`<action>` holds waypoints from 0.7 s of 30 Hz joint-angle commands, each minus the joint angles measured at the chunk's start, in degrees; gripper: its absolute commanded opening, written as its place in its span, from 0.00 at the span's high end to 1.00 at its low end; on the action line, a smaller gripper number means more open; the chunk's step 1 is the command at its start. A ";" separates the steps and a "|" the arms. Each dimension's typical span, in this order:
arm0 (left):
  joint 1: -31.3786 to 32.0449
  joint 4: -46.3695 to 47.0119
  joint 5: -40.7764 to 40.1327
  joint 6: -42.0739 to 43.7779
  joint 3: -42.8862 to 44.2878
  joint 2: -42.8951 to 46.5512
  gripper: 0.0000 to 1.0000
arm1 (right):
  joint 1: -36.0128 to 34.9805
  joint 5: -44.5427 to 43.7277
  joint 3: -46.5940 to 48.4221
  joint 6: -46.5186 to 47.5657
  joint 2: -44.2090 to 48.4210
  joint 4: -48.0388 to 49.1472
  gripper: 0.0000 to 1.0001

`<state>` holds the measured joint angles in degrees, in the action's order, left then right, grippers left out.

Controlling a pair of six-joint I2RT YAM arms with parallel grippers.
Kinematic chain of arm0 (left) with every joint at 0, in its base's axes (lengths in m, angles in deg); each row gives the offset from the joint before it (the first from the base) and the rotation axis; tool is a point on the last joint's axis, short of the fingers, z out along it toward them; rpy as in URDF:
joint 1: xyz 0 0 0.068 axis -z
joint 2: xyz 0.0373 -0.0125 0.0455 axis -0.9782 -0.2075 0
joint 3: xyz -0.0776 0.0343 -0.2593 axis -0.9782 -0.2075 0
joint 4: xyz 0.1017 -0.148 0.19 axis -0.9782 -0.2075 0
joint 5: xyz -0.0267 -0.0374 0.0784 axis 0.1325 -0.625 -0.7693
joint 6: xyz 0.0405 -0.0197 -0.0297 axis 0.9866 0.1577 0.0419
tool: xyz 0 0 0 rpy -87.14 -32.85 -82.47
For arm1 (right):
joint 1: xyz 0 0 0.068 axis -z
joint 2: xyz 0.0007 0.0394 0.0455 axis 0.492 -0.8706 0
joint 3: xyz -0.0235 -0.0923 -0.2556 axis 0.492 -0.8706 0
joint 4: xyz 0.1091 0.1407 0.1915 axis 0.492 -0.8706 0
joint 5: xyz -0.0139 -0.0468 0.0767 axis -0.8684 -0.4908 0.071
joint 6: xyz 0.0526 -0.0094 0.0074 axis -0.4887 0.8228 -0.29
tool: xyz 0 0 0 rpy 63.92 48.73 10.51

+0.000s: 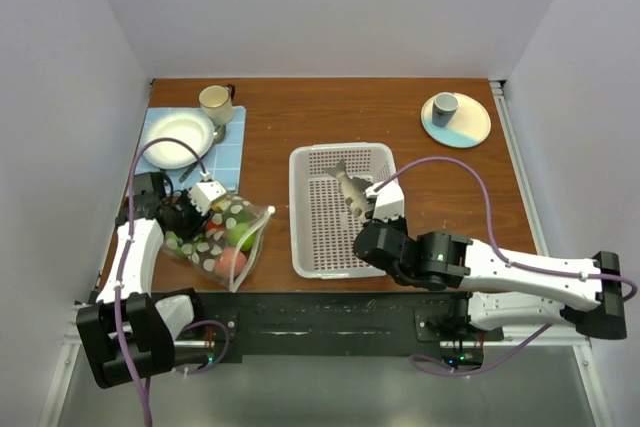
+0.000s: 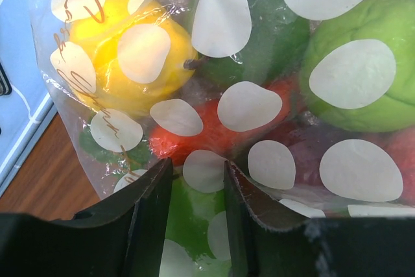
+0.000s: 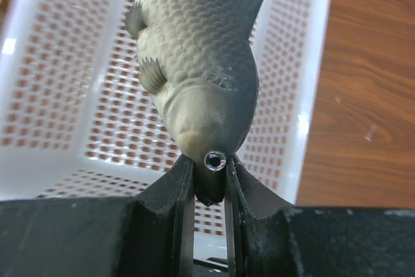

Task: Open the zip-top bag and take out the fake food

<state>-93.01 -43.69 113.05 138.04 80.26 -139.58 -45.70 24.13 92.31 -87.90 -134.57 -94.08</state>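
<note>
Fish (image 3: 194,63), scaly grey, nose pinched in R hand (image 3: 209,174).

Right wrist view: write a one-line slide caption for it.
The right gripper holds a grey scaly plastic toy fish by its head over the white perforated plastic basket.

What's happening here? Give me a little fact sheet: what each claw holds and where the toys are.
Left gripper: part open at the bag
Right gripper: shut on the fish at its head end, over the basket
Bag position: on the table, left of the basket
Inside bag: yellow fruit, green fruit, red piece
</note>
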 commanded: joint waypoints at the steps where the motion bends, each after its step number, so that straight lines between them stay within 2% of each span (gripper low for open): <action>1: -0.49 -1.16 1.05 -0.05 1.67 0.57 0.58 | 1.08 -4.31 -0.11 -5.84 -4.16 -4.48 0.86; 2: -0.40 -1.25 0.88 -0.14 1.67 0.66 0.59 | 1.43 -3.60 0.33 -5.48 -5.47 -4.11 0.64; 5: -0.49 -1.86 1.05 -0.14 2.29 0.57 0.59 | 1.70 -3.06 4.01 -6.61 -11.01 -5.34 0.28; 8: -0.49 -1.95 1.05 0.21 2.12 0.92 0.60 | -0.31 -1.22 6.92 -1.98 -11.91 -0.18 0.13; 9: -0.40 -1.95 1.05 0.39 2.03 0.92 0.60 | -1.45 0.00 6.92 4.13 -11.12 3.41 0.03; 10: -0.48 -1.78 0.97 0.48 1.94 0.92 0.60 | -3.46 1.06 6.75 7.58 -9.98 12.15 0.02; 12: -0.49 -1.51 0.97 0.30 1.85 0.75 0.60 | -4.97 4.66 7.71 12.95 -10.40 18.62 0.01; 16: -0.48 -1.43 0.88 0.30 1.76 0.66 0.61 | -6.47 11.60 9.82 18.25 -18.64 25.32 0.01; 21: -0.49 -0.64 0.53 0.56 0.71 0.40 0.61 | -8.76 14.77 15.43 22.29 -30.87 29.27 0.01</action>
<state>-93.01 -44.85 113.03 138.11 80.43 -139.45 -52.87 34.03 103.44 -71.83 -156.56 -71.72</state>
